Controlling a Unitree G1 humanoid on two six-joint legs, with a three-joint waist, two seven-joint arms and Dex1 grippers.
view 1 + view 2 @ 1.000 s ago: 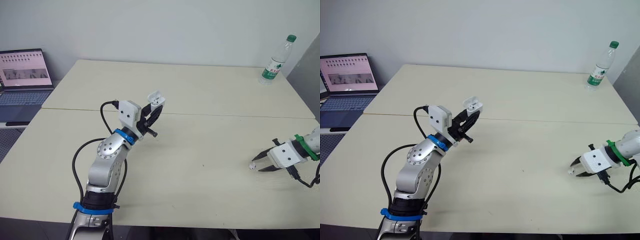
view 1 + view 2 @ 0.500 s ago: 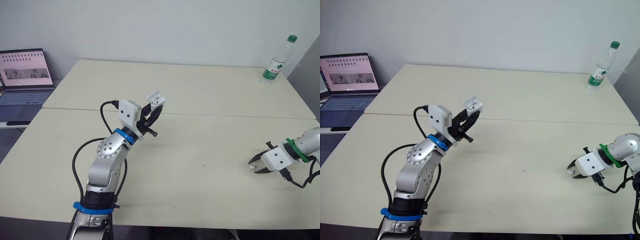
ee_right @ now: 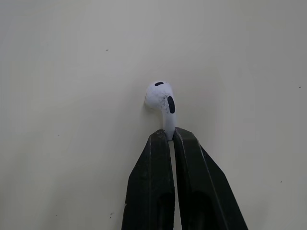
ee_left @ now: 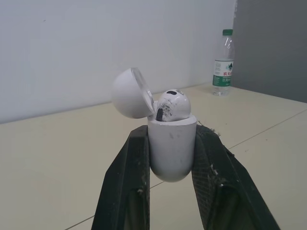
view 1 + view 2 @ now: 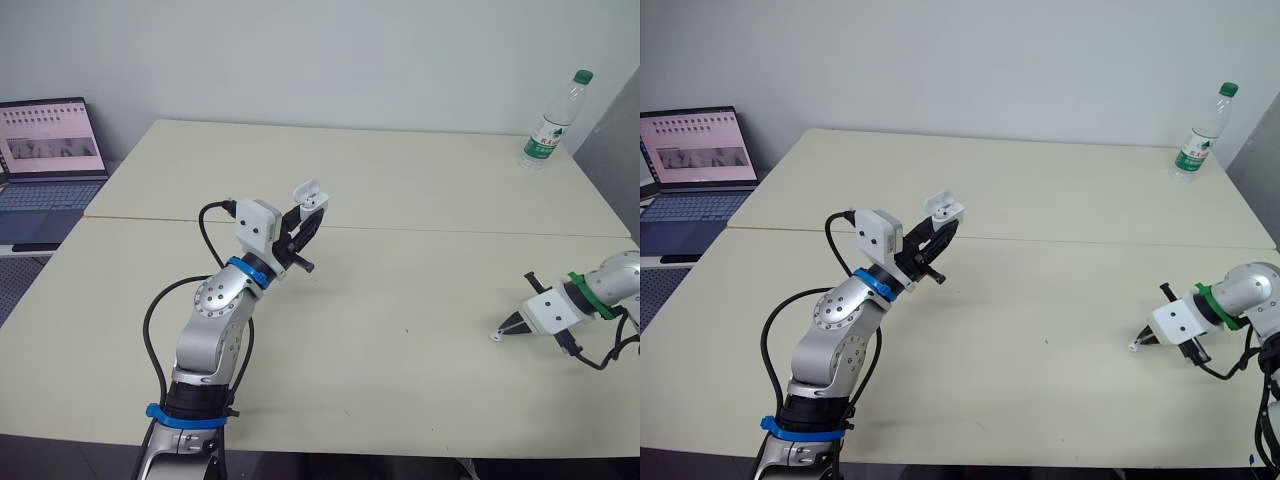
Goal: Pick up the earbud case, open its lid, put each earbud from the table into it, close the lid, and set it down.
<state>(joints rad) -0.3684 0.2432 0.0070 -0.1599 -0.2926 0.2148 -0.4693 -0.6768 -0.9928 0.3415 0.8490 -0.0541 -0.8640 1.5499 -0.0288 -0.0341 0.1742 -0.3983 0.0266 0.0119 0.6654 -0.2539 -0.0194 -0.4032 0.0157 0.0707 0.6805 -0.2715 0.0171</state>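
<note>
My left gripper is raised over the table's left half, shut on the white earbud case. The case's lid stands open and one earbud sits in it. At the table's right edge my right gripper points down at the table, shut on the stem of a second white earbud. That earbud's rounded head sticks out beyond the fingertips, close to the tabletop.
A plastic water bottle with a green cap stands at the table's far right corner. An open laptop sits on a lower surface off the left side. A seam runs across the cream table between the arms.
My right gripper has gone from open to shut, closing on the earbud's stem, and its wrist has turned. The left gripper and case have hardly moved.
</note>
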